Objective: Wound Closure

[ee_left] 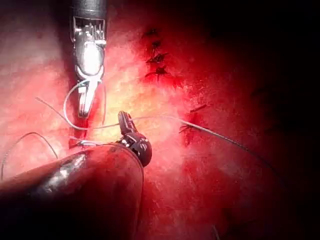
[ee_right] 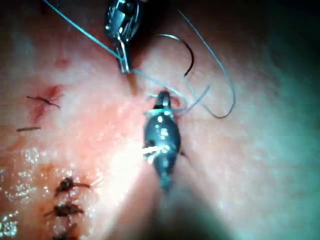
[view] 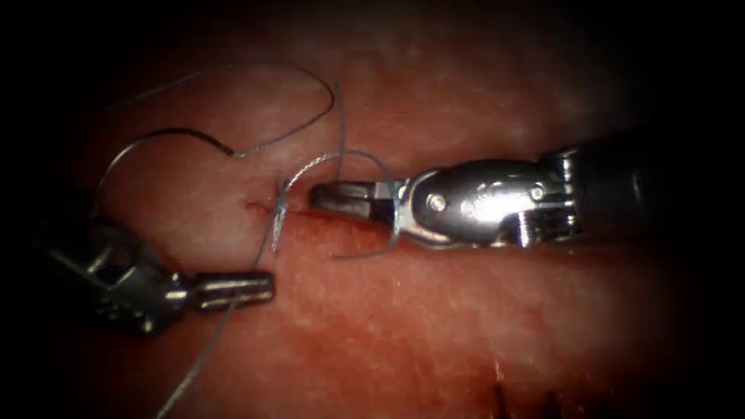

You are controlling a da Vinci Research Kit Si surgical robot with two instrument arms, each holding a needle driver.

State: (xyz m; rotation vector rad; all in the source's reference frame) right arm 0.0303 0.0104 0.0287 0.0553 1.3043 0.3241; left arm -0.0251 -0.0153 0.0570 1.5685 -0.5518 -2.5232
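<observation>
My left gripper (view: 260,289), ridged steel, clamps the thin grey thread (view: 203,353); my right gripper (view: 326,195), closed w/ thread looped round it, sits at the cut (view: 268,208). Curved wire needle (view: 167,136) lies free on glossy tissue (view: 434,310)

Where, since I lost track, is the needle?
Endoscope view: the needle lies free on the tissue at upper left, above the left tool, which grips the thread.

Left arm's dark steel tool (view: 233,289): shaft fades into shadow toward 9 o'clock.
Thin grey thread (view: 198,365): runs off the endoscope view's edge at 7 o'clock.
Curved dark steel needle (ee_right: 186,55): tip too small to tell.
</observation>
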